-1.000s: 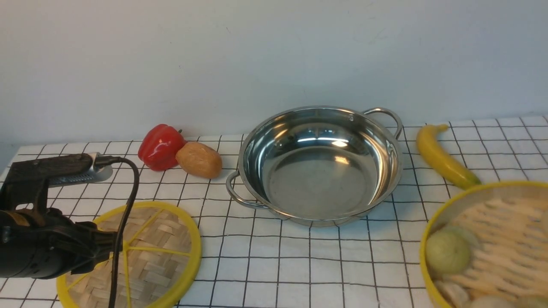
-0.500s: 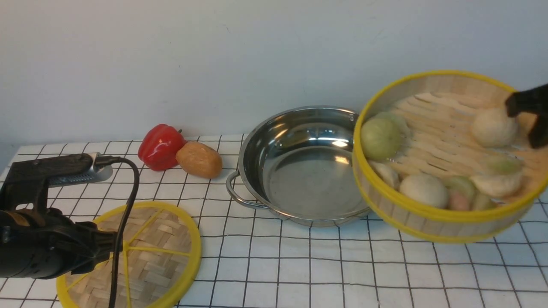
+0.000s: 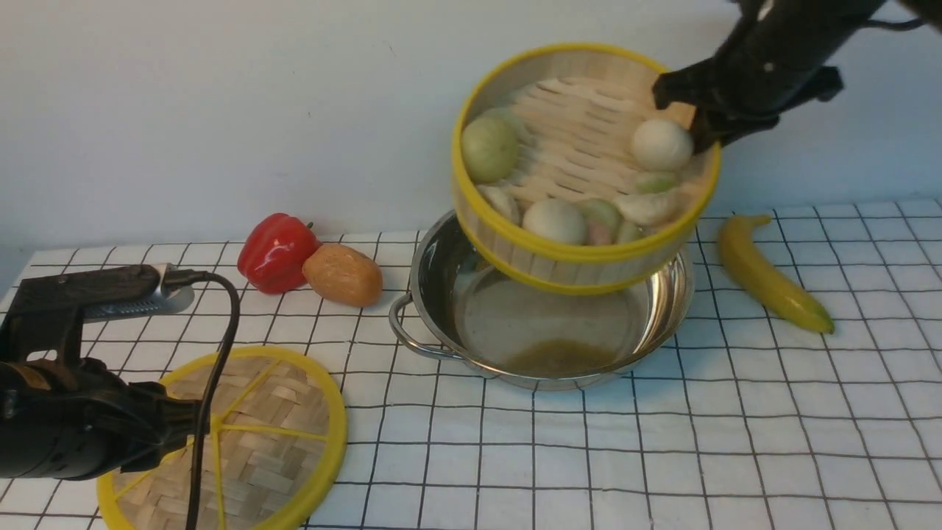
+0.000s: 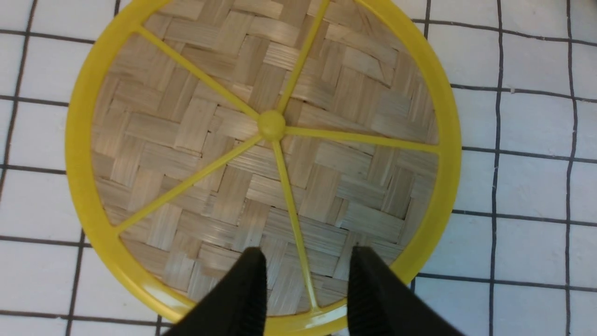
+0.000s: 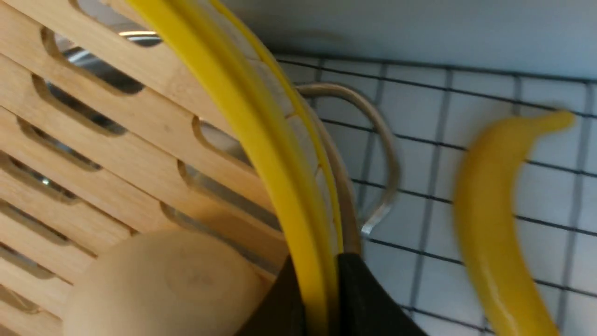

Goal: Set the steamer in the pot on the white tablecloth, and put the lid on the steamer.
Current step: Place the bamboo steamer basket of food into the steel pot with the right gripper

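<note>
Hanging tilted over the pot (image 3: 515, 324), the steamer (image 3: 574, 254) turns its slatted floor toward the front camera. Several pale round buns (image 3: 662, 145) and smaller pieces of food lie inside it. The right arm (image 3: 773, 51) reaches in from the upper right. The right jaws stand narrow, pinched on the steamer's yellow rim (image 5: 261, 140) at its far right side, one inside the wall and one outside. The steamer's low edge sits over the pot's open mouth; whether they touch I cannot tell. The pot rests on the white tablecloth (image 3: 736, 442) covering the surface, with a banana (image 3: 765, 276) to its right and a red pepper (image 3: 276, 250) touching a brown potato (image 3: 342, 274) to its left. The lid (image 3: 272, 412) lies flat on the cloth at the front left. The left jaws stand apart over the lid's edge with one yellow spoke (image 4: 294, 224) between them, holding nothing.
</note>
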